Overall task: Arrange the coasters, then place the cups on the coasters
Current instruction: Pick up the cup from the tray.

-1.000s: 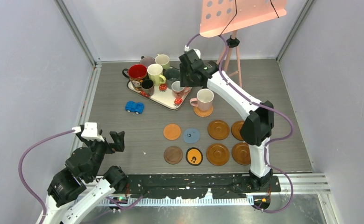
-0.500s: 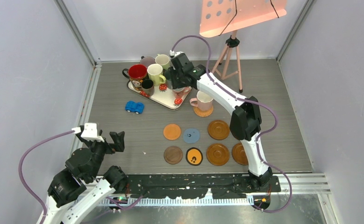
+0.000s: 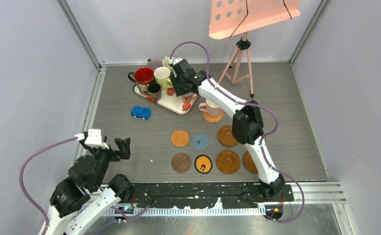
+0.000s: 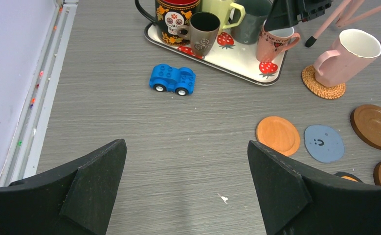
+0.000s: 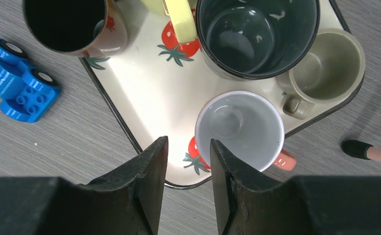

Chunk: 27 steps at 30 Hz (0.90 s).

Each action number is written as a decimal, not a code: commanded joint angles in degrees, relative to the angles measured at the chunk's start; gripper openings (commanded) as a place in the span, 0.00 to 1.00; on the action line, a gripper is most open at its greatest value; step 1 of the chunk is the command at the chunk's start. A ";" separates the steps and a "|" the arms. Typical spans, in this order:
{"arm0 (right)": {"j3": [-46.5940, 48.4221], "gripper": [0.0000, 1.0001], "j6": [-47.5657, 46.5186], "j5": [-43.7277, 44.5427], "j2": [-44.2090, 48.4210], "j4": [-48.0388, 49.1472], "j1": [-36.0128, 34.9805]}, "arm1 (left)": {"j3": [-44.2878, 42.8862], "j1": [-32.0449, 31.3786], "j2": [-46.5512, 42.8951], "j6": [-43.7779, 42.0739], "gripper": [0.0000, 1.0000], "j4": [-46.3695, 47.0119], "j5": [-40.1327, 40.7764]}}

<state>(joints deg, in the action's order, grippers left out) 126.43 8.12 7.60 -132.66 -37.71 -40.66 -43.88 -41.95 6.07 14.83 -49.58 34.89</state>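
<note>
A grey wood-grain bench (image 3: pixel 129 142) carries a white rectangular metal tray with a dark rim and strawberry print (image 5: pixel 144 93), set at an angle toward the back left. A small blue plastic toy car (image 4: pixel 172 80) stands on the bench near the tray's front-left edge, not touching it. At the back right stands a pink-legged tripod (image 3: pixel 250 63) with black feet, topped by a pink panel with round holes (image 3: pixel 252 14).

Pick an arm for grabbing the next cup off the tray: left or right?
Right. The right gripper hangs over the strawberry tray, jaws astride the rim of the pink white-lined mug. The left gripper sits open at the near left corner, far from the tray.
</note>
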 commanded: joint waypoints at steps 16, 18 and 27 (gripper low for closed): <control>2.56 0.30 -4.26 -0.12 -3.29 0.58 -0.16 | 0.54 -0.15 -0.34 -0.50 0.98 3.00 0.26; 2.49 0.26 -4.45 -0.02 -3.30 0.59 -0.20 | 0.55 -0.15 -0.30 -0.50 0.98 2.98 0.26; 2.59 0.07 -6.39 -1.17 1.29 1.34 -0.98 | 0.55 -0.15 -0.48 -0.58 0.99 3.00 0.42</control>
<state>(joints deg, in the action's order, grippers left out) 126.89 3.38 7.44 -136.62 -38.02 -40.77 -43.44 -41.95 5.82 14.72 -49.54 34.89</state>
